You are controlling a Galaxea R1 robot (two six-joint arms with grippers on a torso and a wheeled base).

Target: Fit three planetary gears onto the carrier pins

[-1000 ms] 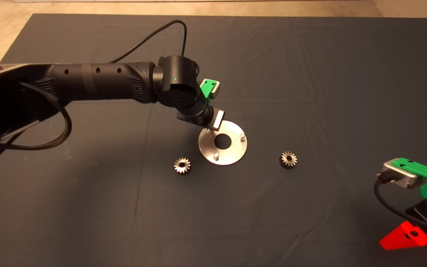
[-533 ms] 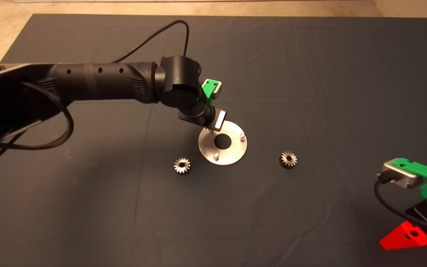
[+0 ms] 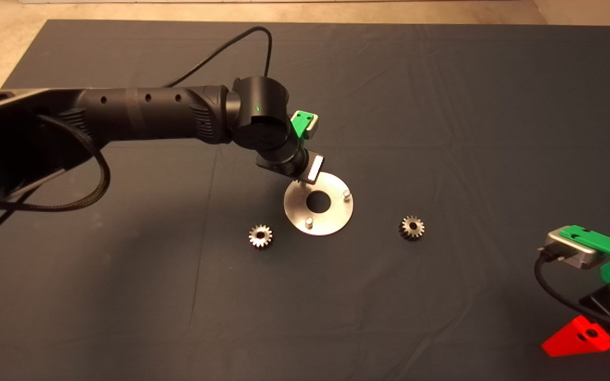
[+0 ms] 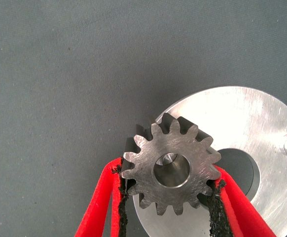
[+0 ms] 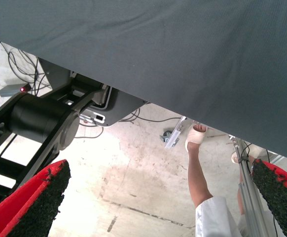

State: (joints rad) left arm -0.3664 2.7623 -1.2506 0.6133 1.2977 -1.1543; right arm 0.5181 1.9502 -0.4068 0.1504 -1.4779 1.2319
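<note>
We see the left gripper [image 4: 169, 197] clamped on one planetary gear [image 4: 170, 170], a black pad [image 4: 120, 197] pressed into the teeth on each side. It holds the gear flat over the rim of the round silver carrier plate [image 3: 331, 217], and a carrier pin [image 4: 167, 159] shows through the gear's centre hole. The gear is silvery-grey steel with stubby, scuffed teeth.

We count three gears: the held one, one [image 3: 260, 236] lying on the dark mat [image 3: 442, 106] near the plate's left side, and one [image 3: 412, 227] farther off to its right. Two bare pins [image 3: 308, 221] [image 3: 346, 194] stand upright on the plate.

The right gripper [image 5: 158, 197] waits at the mat's lower right edge, fingers spread wide and empty; its wrist view shows a person's leg [image 5: 197, 168] on the floor.
</note>
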